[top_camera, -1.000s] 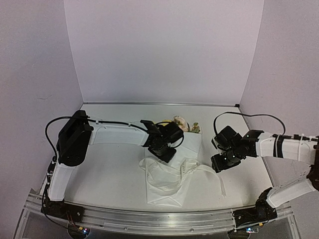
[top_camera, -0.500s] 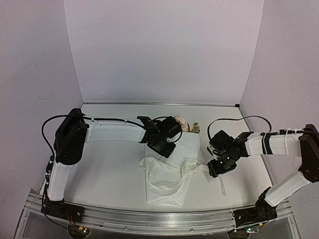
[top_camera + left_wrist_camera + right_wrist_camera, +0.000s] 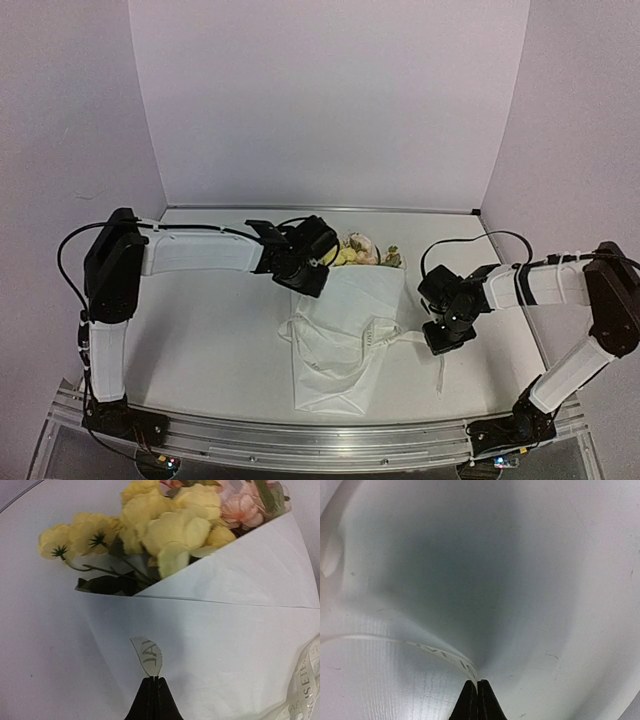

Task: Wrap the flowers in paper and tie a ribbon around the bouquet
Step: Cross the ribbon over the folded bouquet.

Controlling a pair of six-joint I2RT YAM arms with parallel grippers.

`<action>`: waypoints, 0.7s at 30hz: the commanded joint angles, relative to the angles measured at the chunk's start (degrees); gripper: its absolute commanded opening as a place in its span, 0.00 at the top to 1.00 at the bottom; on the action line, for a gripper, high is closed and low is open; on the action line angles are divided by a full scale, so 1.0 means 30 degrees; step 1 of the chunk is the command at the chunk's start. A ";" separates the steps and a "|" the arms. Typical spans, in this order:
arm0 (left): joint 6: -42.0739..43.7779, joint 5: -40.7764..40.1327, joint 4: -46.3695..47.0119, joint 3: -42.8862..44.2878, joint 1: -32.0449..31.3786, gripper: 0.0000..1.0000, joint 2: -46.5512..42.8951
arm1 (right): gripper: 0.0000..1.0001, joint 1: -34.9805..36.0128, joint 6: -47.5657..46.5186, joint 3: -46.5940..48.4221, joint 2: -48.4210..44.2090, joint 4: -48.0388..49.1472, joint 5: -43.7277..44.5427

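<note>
Tying stage, judging by layout. Seeing bouquet (image 3: 345, 345) lying centre of table (image 3: 220, 330), flowers (image 3: 165, 525) at far end, tip near, ribbon (image 3: 149, 657) looping across its middle. Clamping one lettered tail in left gripper (image 3: 154, 679), clenched, at bouquet's far-left edge. Pinching other tail in right gripper (image 3: 477, 682), clenched too, just right of bouquet. Advising pulling both tails apart evenly and low, cinching loop without dragging cone or creasing paper (image 3: 240, 580).

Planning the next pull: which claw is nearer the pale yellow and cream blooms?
Left. The left claw sits beside the blooms at the white paper cone's mouth, pinching the cream lettered ribbon. The right claw is off the cone's right side, farther down its length.
</note>
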 commanded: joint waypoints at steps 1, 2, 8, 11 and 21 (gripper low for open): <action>-0.2032 -0.1815 0.1083 -0.2332 0.1672 1.00 -0.3144 | 1.00 -0.0913 0.1037 0.1119 -0.0888 -0.1944 0.1341; -0.2345 -0.1884 0.1220 -0.2981 0.1967 1.00 -0.3623 | 1.00 -0.1044 0.1149 0.1270 -0.0945 -0.2255 0.1369; -0.4161 -0.2330 0.1596 -0.6586 0.4238 1.00 -0.6090 | 1.00 -0.1960 0.1677 0.1967 -0.1021 -0.3318 0.1318; -0.5071 -0.2282 0.1678 -0.8295 0.5422 1.00 -0.7145 | 1.00 -0.2359 0.1836 0.2187 -0.0938 -0.3529 0.1195; -0.6453 -0.1093 0.2419 -1.2178 0.8195 1.00 -0.9277 | 1.00 -0.4341 0.1981 0.3181 -0.0861 -0.5434 0.1265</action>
